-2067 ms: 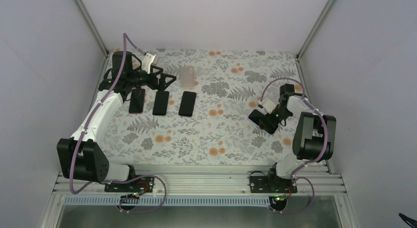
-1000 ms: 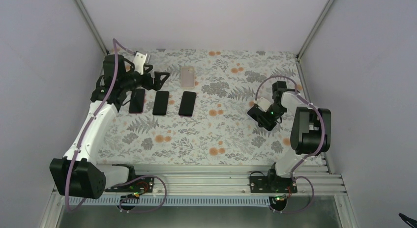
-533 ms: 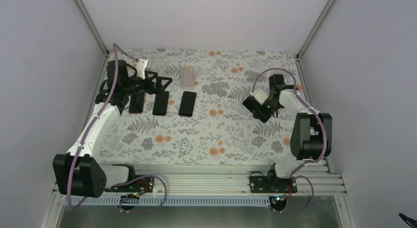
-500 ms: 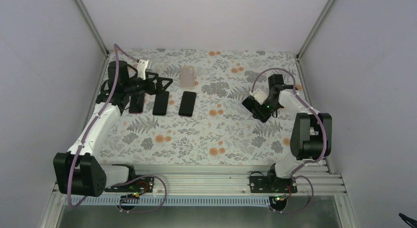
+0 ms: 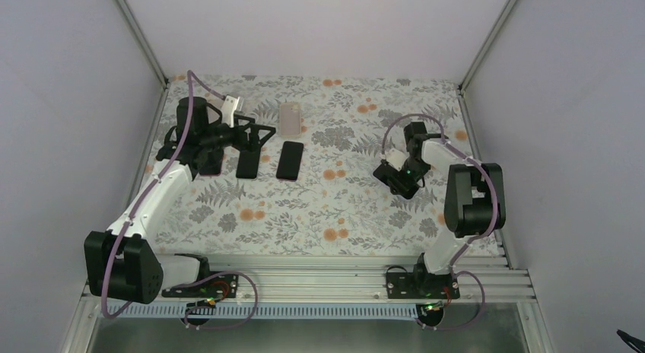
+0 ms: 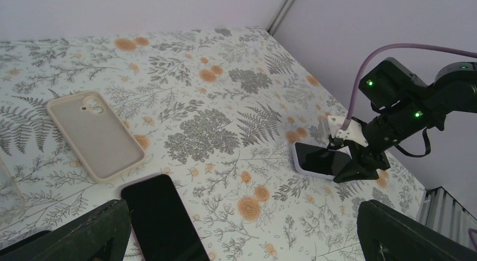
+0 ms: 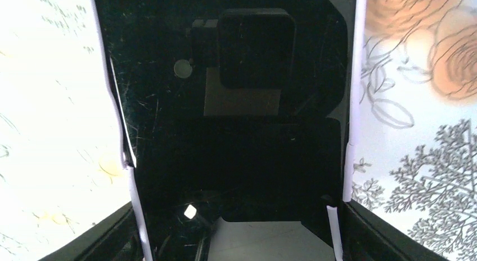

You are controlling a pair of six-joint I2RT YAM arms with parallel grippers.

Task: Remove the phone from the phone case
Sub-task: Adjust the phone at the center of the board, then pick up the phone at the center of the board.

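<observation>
R gripper [image 5: 397,176] clamps phone [image 7: 236,131] across case [image 7: 353,103] sides, right side; L gripper [image 6: 247,238] wide open, far left. Bring L over, peel one case corner slowly.

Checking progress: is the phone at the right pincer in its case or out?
In: a pale case rims the dark phone, and its edges flank the phone in the right wrist view.
</observation>
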